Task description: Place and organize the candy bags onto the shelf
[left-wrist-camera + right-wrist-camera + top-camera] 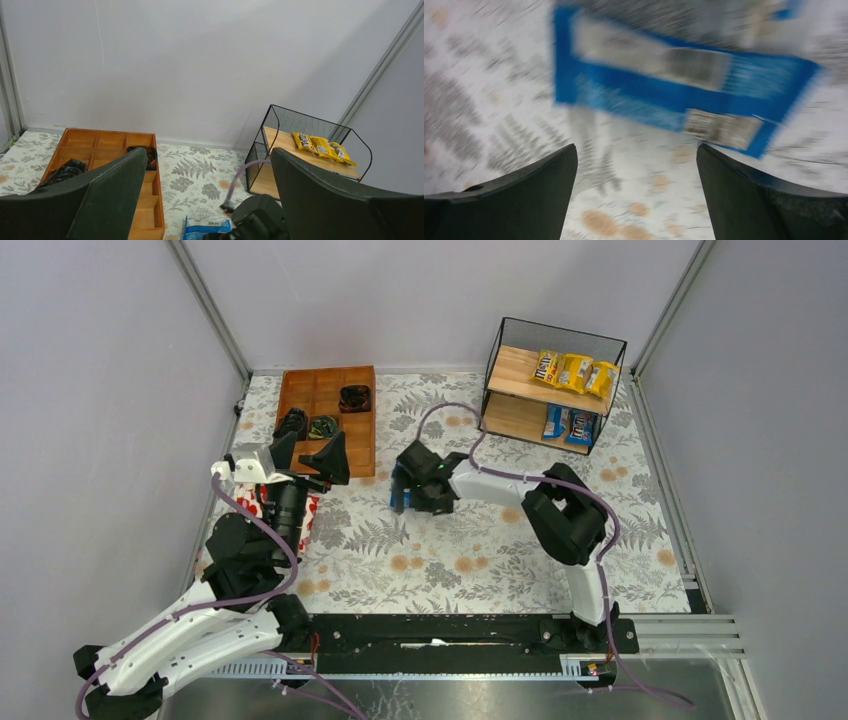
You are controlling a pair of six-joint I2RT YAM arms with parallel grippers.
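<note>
While agape, right jaws over bag point(639, 95)

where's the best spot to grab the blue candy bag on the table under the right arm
Probably straight from above: the blue candy bag lies flat on the table, with no raised side. Set the open fingers of the right gripper across its narrower width near the middle and pinch the film.

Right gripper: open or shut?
Open. The right gripper has its fingers wide apart, gripping nothing; the blue candy bag lies flat just beyond them.
</note>
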